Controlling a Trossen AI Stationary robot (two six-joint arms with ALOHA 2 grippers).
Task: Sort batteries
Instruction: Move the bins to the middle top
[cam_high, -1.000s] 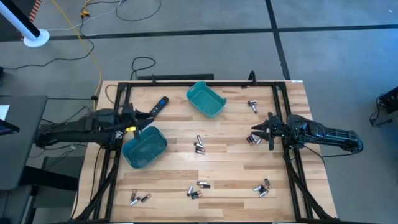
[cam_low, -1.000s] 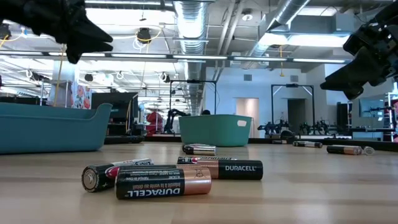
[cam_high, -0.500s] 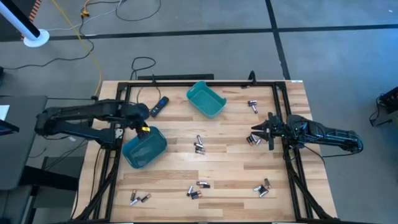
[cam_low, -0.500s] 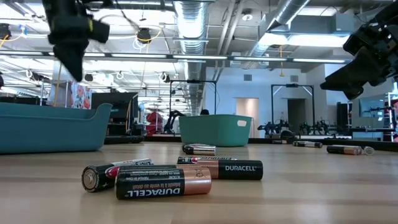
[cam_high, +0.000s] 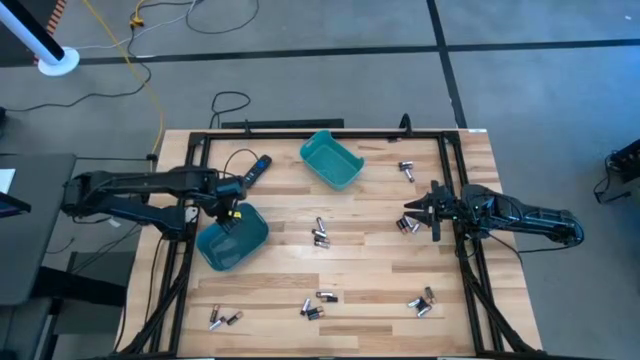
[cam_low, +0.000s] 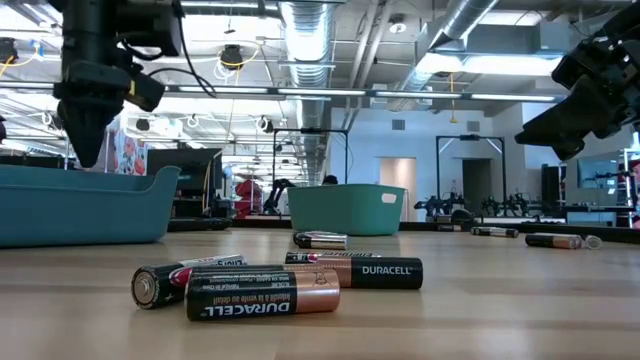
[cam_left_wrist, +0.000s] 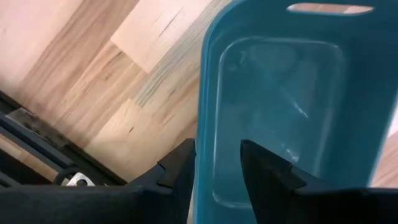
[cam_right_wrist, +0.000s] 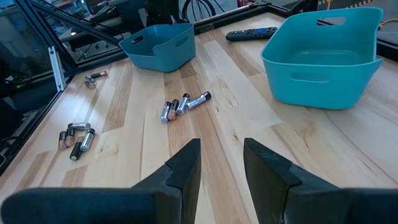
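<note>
Sorting looks barely begun: batteries (cam_high: 320, 235) lie scattered across the counter (cam_high: 370, 265), both teal bins (cam_high: 232, 237) appear empty, and the left end effector (cam_high: 231, 213), over the near-left bin's rim, and the right end effector (cam_high: 412, 216) hang parted, holding nothing.

Pale blond wood planks, streaked with darker brown grain, make up the counter (cam_high: 370, 250), framed by black rails (cam_high: 320, 133). Two teal bins stand out: one at upper centre (cam_high: 331, 161) and one at centre left (cam_high: 232, 237), its inside a smooth, glossy blue-green. Scattered batteries (cam_low: 262, 291) show black bodies with copper-orange ends and white lettering; one (cam_low: 165, 281) carries a red band, while others (cam_right_wrist: 78, 142) gleam silvery-grey. A black remote (cam_high: 256, 169) bears a blue spot. Both arms are dark, nearly black, as are the left tool (cam_high: 229, 215) and the right tool (cam_high: 408, 216), the left marked with a yellow tag. The floor (cam_high: 330, 70) is grey, crossed by a yellow cable (cam_high: 140, 70).
</note>
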